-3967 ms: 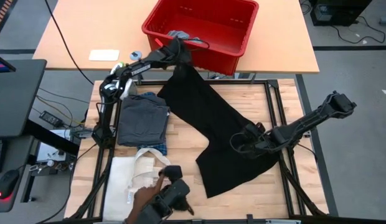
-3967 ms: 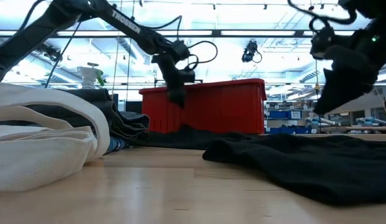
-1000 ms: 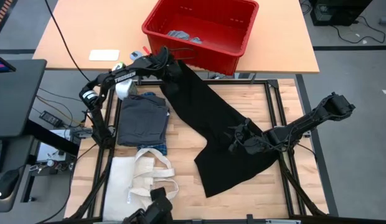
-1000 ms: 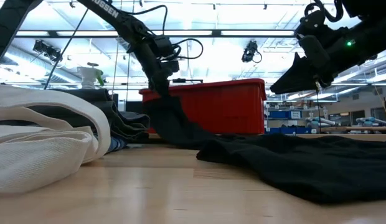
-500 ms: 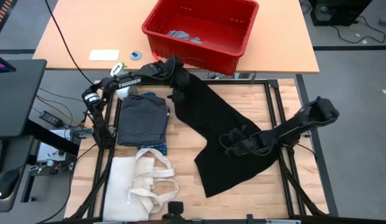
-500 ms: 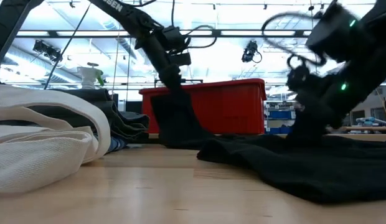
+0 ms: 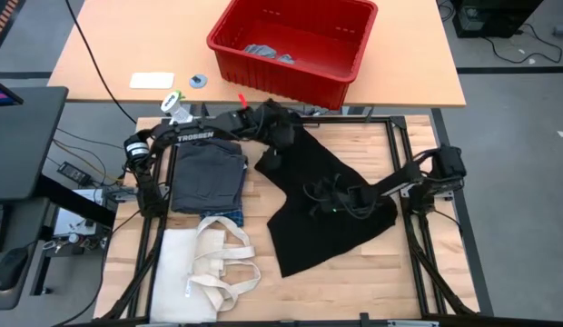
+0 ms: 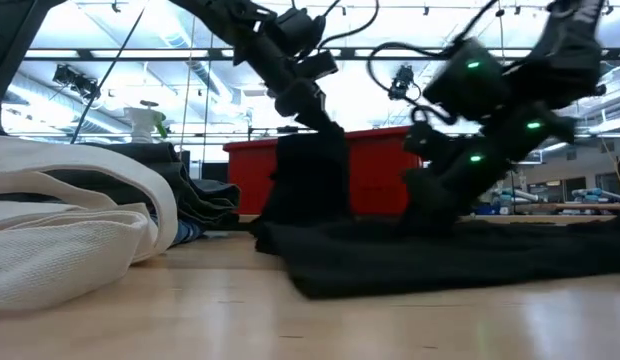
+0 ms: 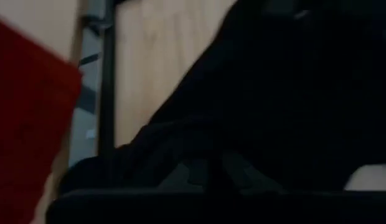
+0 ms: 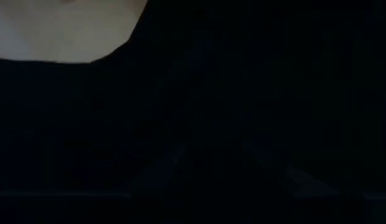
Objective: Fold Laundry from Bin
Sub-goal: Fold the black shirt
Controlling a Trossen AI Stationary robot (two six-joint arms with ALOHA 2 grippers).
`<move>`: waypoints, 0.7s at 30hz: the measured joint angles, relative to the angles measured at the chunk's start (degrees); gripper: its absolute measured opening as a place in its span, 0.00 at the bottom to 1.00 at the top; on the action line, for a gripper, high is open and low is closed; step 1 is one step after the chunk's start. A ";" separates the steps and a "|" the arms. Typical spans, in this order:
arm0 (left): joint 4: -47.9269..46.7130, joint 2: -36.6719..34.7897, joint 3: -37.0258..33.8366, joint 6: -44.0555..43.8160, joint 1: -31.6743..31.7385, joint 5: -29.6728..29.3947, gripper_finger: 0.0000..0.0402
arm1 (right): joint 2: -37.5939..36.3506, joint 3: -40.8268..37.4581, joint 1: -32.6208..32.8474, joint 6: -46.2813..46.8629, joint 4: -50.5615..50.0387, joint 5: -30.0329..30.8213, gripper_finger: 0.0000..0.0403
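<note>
Bare wood right of the black garment (image 7: 331,213); tote bag (image 7: 207,270) and folded pile (image 7: 207,177) crowding the left.

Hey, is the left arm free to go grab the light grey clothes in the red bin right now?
Probably not yet. The left gripper is shut on the black garment, lifting its upper end just in front of the bin. The grey pieces lie uncovered inside, so letting go first would leave the way free.

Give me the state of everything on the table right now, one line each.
Large black garment: spread on the table, one end lifted.
Left gripper: shut on the black garment's raised end.
Right gripper: down on the black garment.
Red plastic bin: upright, light grey pieces inside.
Dark grey garment: folded.
Cream canvas tote: lying flat.
</note>
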 joint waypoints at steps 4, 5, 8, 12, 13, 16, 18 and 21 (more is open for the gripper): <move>2.10 0.04 0.00 0.25 -3.47 0.00 0.02 | 3.24 4.66 -4.06 -5.57 0.08 -0.73 0.37; 2.80 0.04 0.02 0.26 -4.24 0.01 0.02 | 4.04 6.02 -4.93 -6.89 0.08 -0.73 0.37; 4.43 0.04 0.00 0.24 -6.00 1.29 0.02 | 6.22 9.80 -7.07 -11.30 0.28 -0.76 0.37; 4.85 0.04 0.02 -0.33 -7.60 3.27 0.02 | 7.10 12.51 -8.58 -15.07 -0.86 -3.49 0.37; 4.71 0.04 0.02 -0.84 -7.88 3.37 0.02 | 6.38 12.56 -8.59 -15.13 -1.96 -3.85 0.37; 4.09 0.04 0.02 -1.49 -8.36 3.63 0.02 | 1.96 12.49 -7.45 -14.69 -7.49 -3.62 0.37; 3.87 0.04 0.02 -1.61 -8.57 4.64 0.02 | -1.93 12.49 -6.33 -13.63 -12.64 -3.65 0.37; 4.39 0.11 0.02 -2.75 -8.76 8.51 0.02 | -5.74 12.45 -4.54 -12.55 -17.55 -3.91 0.37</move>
